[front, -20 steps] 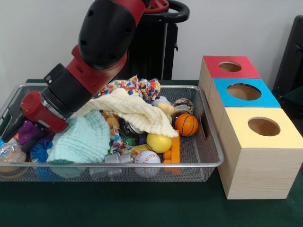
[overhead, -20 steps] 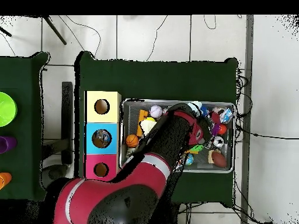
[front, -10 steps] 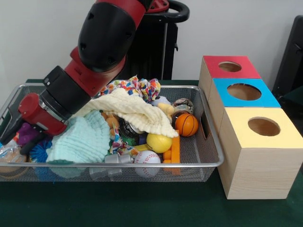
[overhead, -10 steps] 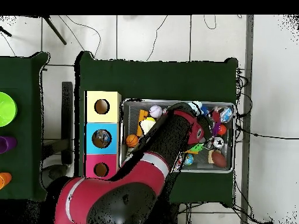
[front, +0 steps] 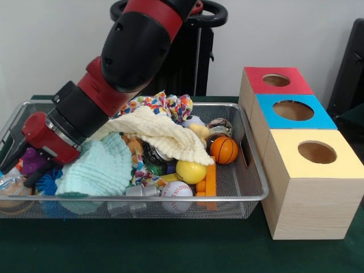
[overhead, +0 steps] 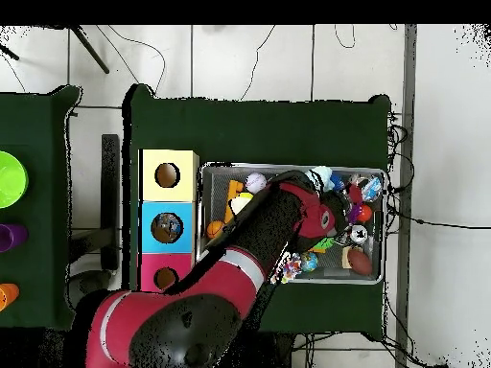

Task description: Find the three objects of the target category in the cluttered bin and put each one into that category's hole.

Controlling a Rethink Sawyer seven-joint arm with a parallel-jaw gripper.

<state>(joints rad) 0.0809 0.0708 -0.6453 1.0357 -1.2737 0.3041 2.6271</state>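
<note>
The green tabletop [front: 170,250] carries the wire bin [front: 250,196] and, touching its right end, three boxes [front: 310,187] with round holes. The arm [front: 114,74] slants down into the bin's left end. The gripper [front: 17,165] sits low among toys by the left wall; I cannot tell whether it grips anything. Likely targets, the balls, lie close together toward the right end: basketball [front: 224,150], yellow ball [front: 191,172], baseball [front: 177,192]. Cloths [front: 102,168] crowd between gripper and balls, leaving little room.
</note>
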